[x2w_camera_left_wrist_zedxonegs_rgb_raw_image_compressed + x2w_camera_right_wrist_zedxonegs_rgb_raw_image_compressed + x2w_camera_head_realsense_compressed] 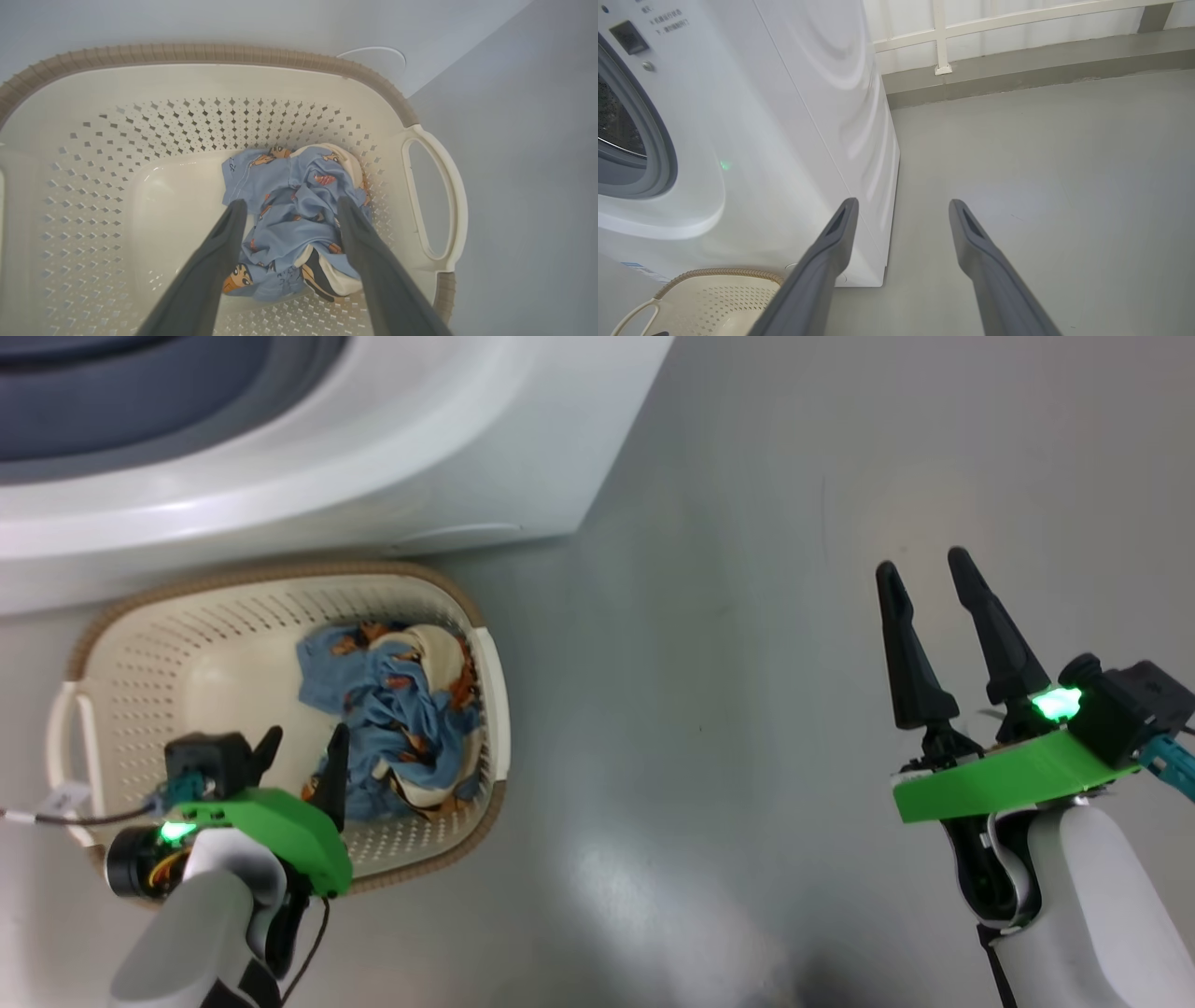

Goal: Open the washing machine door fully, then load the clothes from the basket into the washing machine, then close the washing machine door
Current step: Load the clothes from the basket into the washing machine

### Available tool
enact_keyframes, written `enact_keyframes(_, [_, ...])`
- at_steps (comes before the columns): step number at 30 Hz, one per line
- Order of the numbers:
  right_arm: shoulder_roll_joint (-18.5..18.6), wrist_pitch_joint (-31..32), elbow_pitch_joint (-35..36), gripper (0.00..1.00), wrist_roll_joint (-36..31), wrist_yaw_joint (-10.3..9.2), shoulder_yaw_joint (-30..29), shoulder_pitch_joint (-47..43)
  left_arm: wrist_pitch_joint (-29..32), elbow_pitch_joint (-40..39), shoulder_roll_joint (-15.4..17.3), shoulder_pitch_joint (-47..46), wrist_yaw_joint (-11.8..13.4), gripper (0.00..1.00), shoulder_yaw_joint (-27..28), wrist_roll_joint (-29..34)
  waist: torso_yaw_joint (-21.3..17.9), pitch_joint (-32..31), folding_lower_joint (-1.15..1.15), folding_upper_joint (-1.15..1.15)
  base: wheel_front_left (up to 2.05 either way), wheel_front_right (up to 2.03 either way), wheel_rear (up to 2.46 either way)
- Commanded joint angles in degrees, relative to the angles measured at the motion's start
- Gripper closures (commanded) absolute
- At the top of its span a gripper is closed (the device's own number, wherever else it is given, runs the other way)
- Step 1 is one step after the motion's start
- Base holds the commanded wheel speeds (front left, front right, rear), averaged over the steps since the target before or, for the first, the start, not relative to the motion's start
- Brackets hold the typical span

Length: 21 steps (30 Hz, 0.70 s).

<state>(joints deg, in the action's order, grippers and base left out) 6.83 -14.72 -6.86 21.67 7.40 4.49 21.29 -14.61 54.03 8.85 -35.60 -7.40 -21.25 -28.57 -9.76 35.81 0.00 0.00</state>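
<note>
Left tool: jaws wide, empty, above the clothes.
Grasp: straddle the heap's middle, sink in, then close.
Clothes: bunched at the right end of the basket.
Right tool: open-jawed, empty, well apart.
Room: bare floor rightward; washing machine just beyond the basket rim.

Light-blue cartoon-print clothes, cream basket brown-rimmed.
</note>
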Motion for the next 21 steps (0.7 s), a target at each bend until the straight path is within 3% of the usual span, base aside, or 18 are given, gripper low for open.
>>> enact_keyframes(1, [-0.2,-0.3,1.5,0.0,-0.1,0.09,1.2,-0.1,-0.2,0.3,1.8,-0.6,-0.1,0.0,0.3,-1.0,-1.8,3.3,0.0,0.0,0.0,0.0,0.0])
enact_keyframes(7, [-1.0,-0.3,1.9,0.0,-0.1,0.09,1.9,1.5,1.5,3.8,3.4,-5.5,-0.1,0.0,-8.5,-7.1,-3.3,6.9,0.0,0.0,0.0,0.0,0.0])
enact_keyframes(21, [-2.4,-0.3,2.5,0.0,-0.2,0.09,4.1,4.3,6.3,2.2,8.7,-13.1,-0.1,0.0,-25.1,-22.3,-5.7,12.4,0.0,0.0,0.0,0.0,0.0])
